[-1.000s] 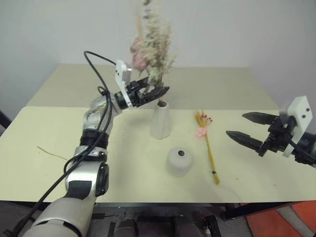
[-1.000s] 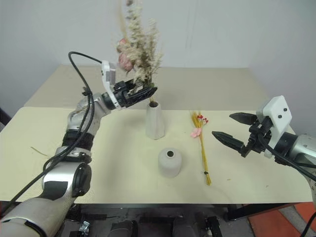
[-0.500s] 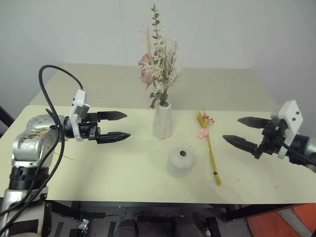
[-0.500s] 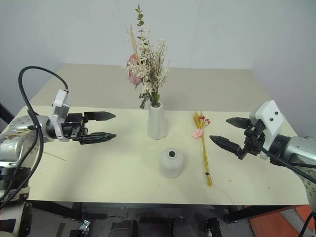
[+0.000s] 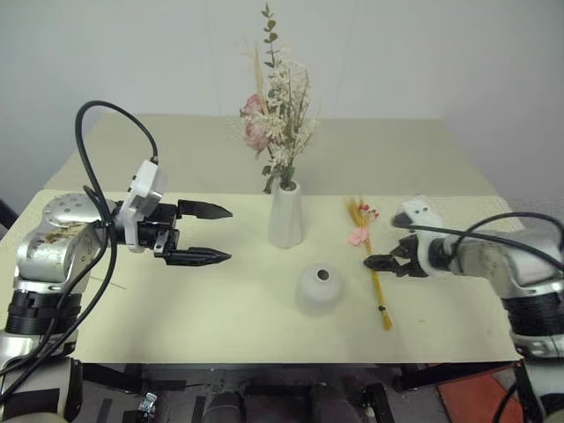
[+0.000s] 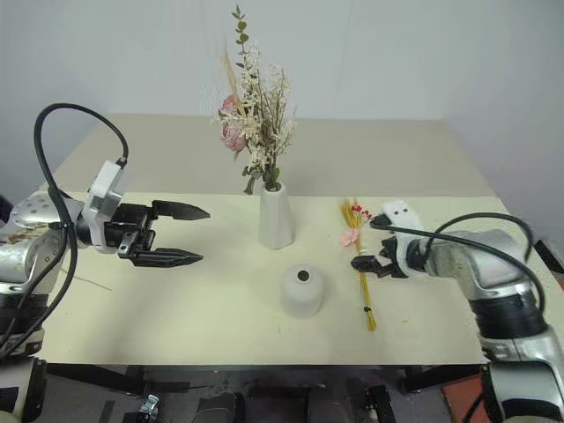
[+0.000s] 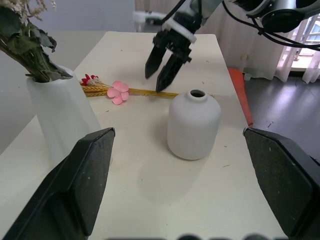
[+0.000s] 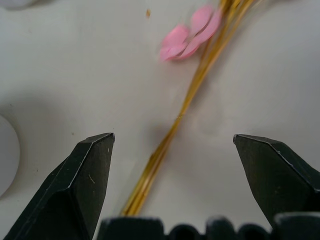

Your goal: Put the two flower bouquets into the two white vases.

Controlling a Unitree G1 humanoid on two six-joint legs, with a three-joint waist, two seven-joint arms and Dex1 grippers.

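On table beside squat vase (image 6: 302,291), wheat-stalk bunch (image 6: 361,273) is straddled by wide-spread right gripper (image 7: 165,67) (nothing gripped). Left gripper (image 5: 207,233) is spread, empty. Risk judged: thin stalks scattered if pinched off-centre.

left hand (image 5: 210,233) let go of bushy bunch (image 5: 278,123); right hand (image 5: 374,262) dropped over slim bunch (image 5: 374,267).

Bright, even light; soft shadows — slight close-up blur.
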